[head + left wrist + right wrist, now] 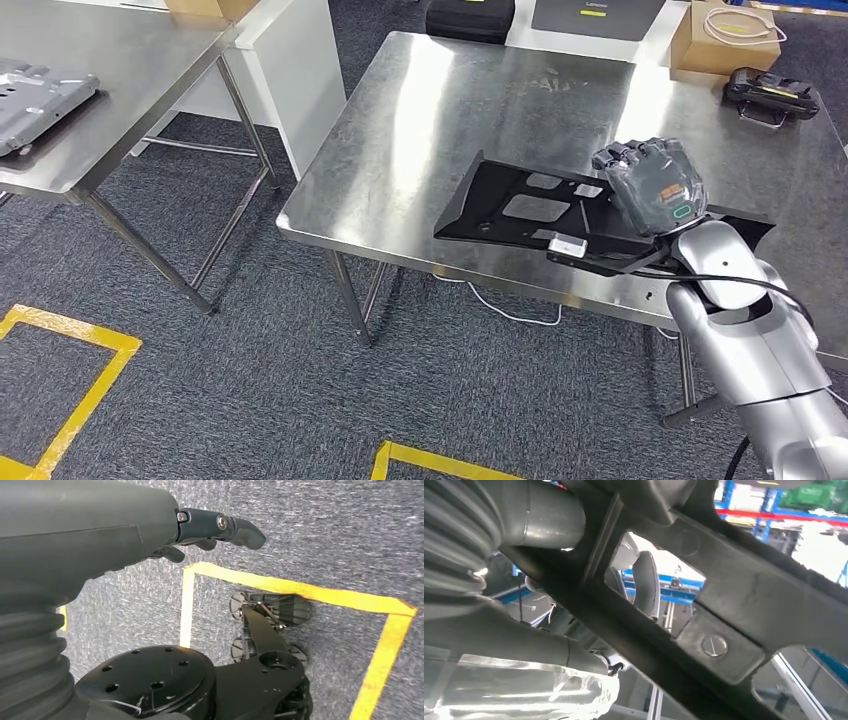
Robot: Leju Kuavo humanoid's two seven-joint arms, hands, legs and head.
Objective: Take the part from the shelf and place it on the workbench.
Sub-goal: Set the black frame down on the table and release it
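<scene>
Bench [480, 90]: brushed steel, glossy. Part [520, 210]: matt black metal plate. Floor [250, 380]: rough grey carpet. Box [715, 45]: cardboard.

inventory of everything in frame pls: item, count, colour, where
part: 1, black flat panel with cutouts, over the near edge of the workbench, held by the right hand
workbench: 1, steel, centre
second table: 1, steel, left
grey metal plate: 1, on the second table
cardboard box: 2, brown, one far right of the workbench, white cable coiled on top, the other at the far end of the second table
handheld device: 1, black with yellow, beside the box on the workbench
floor tape: yellow lines on grey carpet
right hand: grey, grips the part
left hand: dark grey, hangs above the floor, holds nothing
</scene>
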